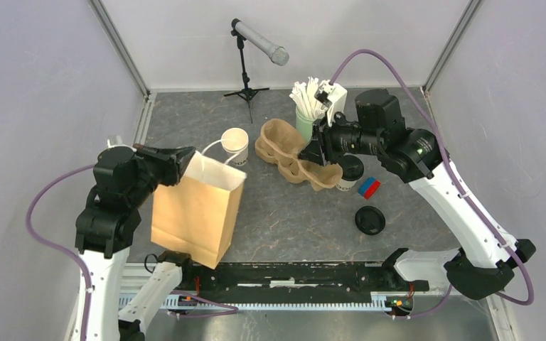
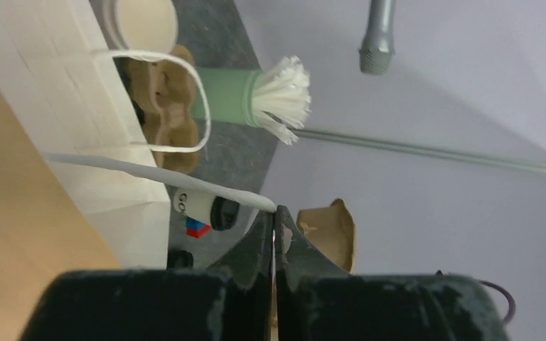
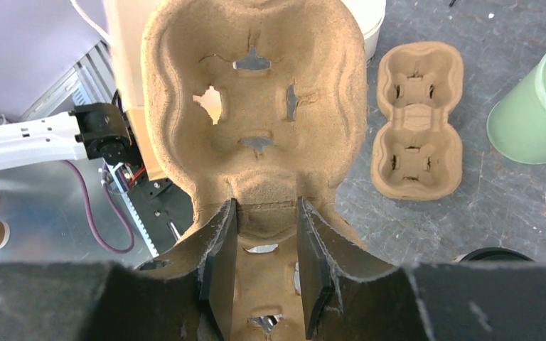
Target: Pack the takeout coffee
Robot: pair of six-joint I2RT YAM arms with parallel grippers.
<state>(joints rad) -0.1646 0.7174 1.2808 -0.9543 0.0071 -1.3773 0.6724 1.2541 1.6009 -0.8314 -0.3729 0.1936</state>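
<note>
**Top view.** Left gripper [image 1: 183, 158] sits at the rim of the brown paper bag [image 1: 197, 213]. The bag hangs open over the left front of the table [image 1: 284, 227]. Right gripper [image 1: 318, 155] is over mid-table with a pulp cup carrier [image 1: 325, 175] in its grip. The takeout coffee [image 1: 350, 170] stands upright on the table with its black lid on. It is just right of that carrier, partly hidden by it, and well apart from the bag. A red and blue block [image 1: 369, 187] lies just right of the cup. A loose black lid [image 1: 370, 219] lies nearer the arm bases. The stack of lidless cups [image 1: 235, 145] stands behind the bag, and a second carrier [image 1: 279, 145] lies to its right.

**Left wrist view.** Fingers [image 2: 256, 245] are pressed together. I read the bag's white handle [image 2: 149, 176] as nipped between their tips. The coffee shows past the bag's edge, dark print on its side.

**Right wrist view.** Jaws stand part-way apart, clamped on either side of the held carrier's middle rib. The second carrier lies flat on the table to the right, with a green cup [image 3: 533, 106] beyond it. I can't pick out the coffee for certain in this view.
</note>
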